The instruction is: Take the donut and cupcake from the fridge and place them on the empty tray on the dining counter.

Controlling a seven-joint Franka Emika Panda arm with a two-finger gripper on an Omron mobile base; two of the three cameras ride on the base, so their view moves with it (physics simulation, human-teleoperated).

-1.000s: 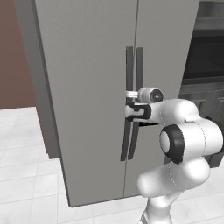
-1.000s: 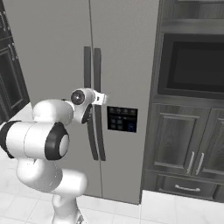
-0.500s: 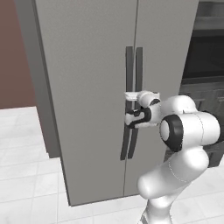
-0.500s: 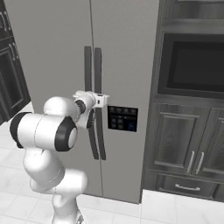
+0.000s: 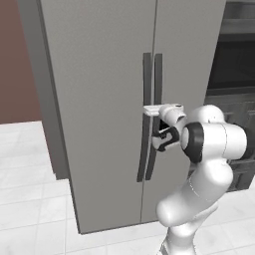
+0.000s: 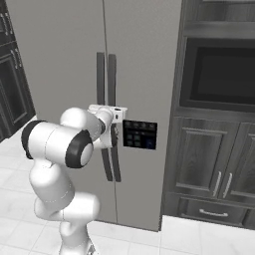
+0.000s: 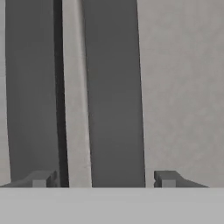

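Two dark handles ran side by side down the middle of the fridge (image 5: pixel 104 99), both doors closed. The gripper (image 7: pixel 105 178) sat at the right-hand handle (image 7: pixel 114 96) — fingers apart, one fingertip (image 7: pixel 168 178) on each side of it, with gaps visible, not pressed on it. A dark control panel (image 6: pixel 140 134) sat on the right door beside a dark oven cabinet (image 6: pixel 219 124).

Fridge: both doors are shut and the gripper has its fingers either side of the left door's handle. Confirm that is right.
Not quite. The fridge doors are shut, but in the hand view the gripper straddles the right door's handle; the left door's handle lies outside the fingers. The jaws stand apart, with a gap on the handle's right side.
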